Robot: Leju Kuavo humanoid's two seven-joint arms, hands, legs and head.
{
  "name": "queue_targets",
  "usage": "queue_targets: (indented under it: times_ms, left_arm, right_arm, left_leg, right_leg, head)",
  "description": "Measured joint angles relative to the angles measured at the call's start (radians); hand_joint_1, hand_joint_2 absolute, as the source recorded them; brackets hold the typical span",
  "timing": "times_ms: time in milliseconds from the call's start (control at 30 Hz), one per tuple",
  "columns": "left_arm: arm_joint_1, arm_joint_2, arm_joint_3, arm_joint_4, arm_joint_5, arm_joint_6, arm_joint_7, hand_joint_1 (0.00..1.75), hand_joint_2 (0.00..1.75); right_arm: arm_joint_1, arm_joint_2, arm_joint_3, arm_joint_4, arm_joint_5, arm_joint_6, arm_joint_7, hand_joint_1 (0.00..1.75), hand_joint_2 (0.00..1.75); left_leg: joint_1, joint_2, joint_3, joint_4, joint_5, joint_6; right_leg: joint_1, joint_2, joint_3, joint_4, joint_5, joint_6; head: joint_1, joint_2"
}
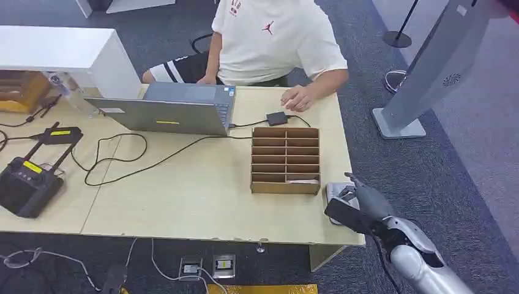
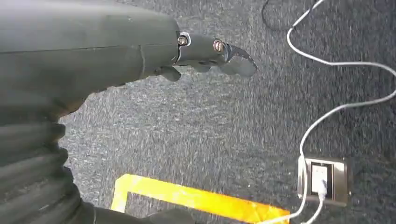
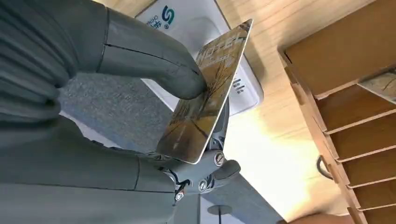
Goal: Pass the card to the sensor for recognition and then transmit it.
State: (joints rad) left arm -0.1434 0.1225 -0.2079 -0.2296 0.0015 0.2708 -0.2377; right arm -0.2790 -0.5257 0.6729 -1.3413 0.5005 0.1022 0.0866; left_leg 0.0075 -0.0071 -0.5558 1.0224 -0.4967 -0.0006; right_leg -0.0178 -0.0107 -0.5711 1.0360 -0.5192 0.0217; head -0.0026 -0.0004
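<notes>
Head view: right hand (image 1: 361,205) hovers at the table (image 1: 202,190) edge over the white sensor (image 1: 335,191), just beside the cardboard organizer (image 1: 286,160).

Right wrist view: thumb pins the card (image 3: 208,93) against the fingers, tilted above the sensor.

Left wrist view: left hand (image 2: 205,53) hangs over carpet, apparently empty, fingers loosely extended.

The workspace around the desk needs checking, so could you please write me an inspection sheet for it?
Surface: light wooden desk.
Job's things: card pinched in the right robot hand over the white sensor at the desk's near right corner; brown slotted card box beside it, one card in its nearest right slot.
Clutter: open laptop, black controller, small black adapter.
Robot hands: right holds the card; left robot hand hangs over the carpet, holding nothing.
Cables: black cable looping across the desk; white cable to a floor socket.
Surroundings: seated person behind the desk; grey kiosk stand; yellow floor tape.
</notes>
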Motion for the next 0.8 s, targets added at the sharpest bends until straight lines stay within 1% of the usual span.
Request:
queue_targets:
  times_ms: [100, 267, 367, 467, 533, 567, 700, 800]
  left_arm:
    - [0.0, -0.004, -0.001, 0.0, 0.013, 0.04, 0.0, 0.0, 1.75]
    - [0.001, -0.01, -0.018, 0.0, 0.034, 0.057, -0.011, 0.0, 1.75]
    - [0.001, -0.011, -0.024, 0.0, 0.041, 0.058, -0.032, 0.0, 1.75]
    - [0.001, -0.011, -0.04, 0.0, 0.043, 0.057, -0.04, 0.0, 1.75]
    - [-0.001, -0.011, -0.048, 0.0, 0.045, 0.056, -0.042, 0.0, 1.75]
    - [-0.003, -0.012, -0.053, 0.0, 0.045, 0.053, -0.042, 0.0, 1.75]
    - [-0.014, -0.012, -0.074, -0.002, 0.048, 0.036, -0.039, 0.0, 1.75]
    - [-0.029, -0.011, -0.1, -0.008, 0.057, 0.026, -0.021, 0.0, 1.75]
  right_arm:
    - [-0.03, -0.006, -0.01, 0.0, -0.018, 0.011, -0.02, 1.75, 1.75]
    - [-0.128, -0.019, -0.075, -0.003, 0.009, 0.076, -0.064, 1.75, 1.75]
    - [-0.224, -0.03, -0.127, -0.003, 0.059, 0.077, -0.116, 1.75, 1.75]
    - [-0.385, -0.044, -0.181, 0.003, 0.097, 0.087, -0.186, 1.75, 1.75]
    - [-0.492, -0.048, -0.202, 0.019, 0.111, 0.093, -0.218, 1.75, 1.75]
    - [-0.543, -0.048, -0.207, 0.032, 0.122, 0.094, -0.232, 1.75, 1.75]
    - [-0.652, -0.039, -0.203, 0.086, 0.201, 0.093, -0.279, 1.75, 1.75]
    - [-0.729, -0.005, -0.18, 0.173, 0.285, 0.067, -0.314, 1.75, 1.75]
  left_leg:
    - [0.0, 0.001, 0.0, 0.0, 0.0, 0.0]
    - [-0.001, 0.002, 0.0, 0.0, 0.0, 0.0]
    - [-0.001, 0.002, -0.001, 0.0, 0.001, 0.0]
    - [-0.002, 0.003, -0.001, 0.0, 0.001, 0.0]
    - [-0.001, 0.003, -0.001, 0.0, 0.001, 0.0]
    - [-0.001, 0.003, -0.001, 0.0, 0.001, 0.0]
    - [0.0, 0.002, -0.004, 0.0, 0.001, 0.0]
    - [0.0, 0.002, -0.004, 0.0, 0.001, 0.0]
  right_leg:
    - [0.0, 0.001, 0.0, 0.0, 0.001, 0.0]
    - [-0.001, 0.001, 0.0, 0.0, 0.002, 0.0]
    - [-0.001, 0.001, -0.001, 0.0, 0.002, 0.001]
    - [-0.001, 0.002, -0.002, 0.001, 0.002, 0.0]
    - [-0.001, 0.002, -0.002, 0.001, 0.002, 0.0]
    - [-0.001, 0.002, -0.002, 0.001, 0.002, 0.0]
    - [0.0, 0.001, -0.003, 0.001, 0.002, 0.0]
    - [0.0, 0.001, -0.003, 0.001, 0.002, 0.0]
  head:
    - [0.0, 0.0]
    - [0.001, 0.0]
    - [0.0, 0.0]
    - [0.0, 0.0]
    - [0.0, 0.0]
    - [0.001, 0.0]
    - [0.0, 0.0]
    - [0.0, 0.0]
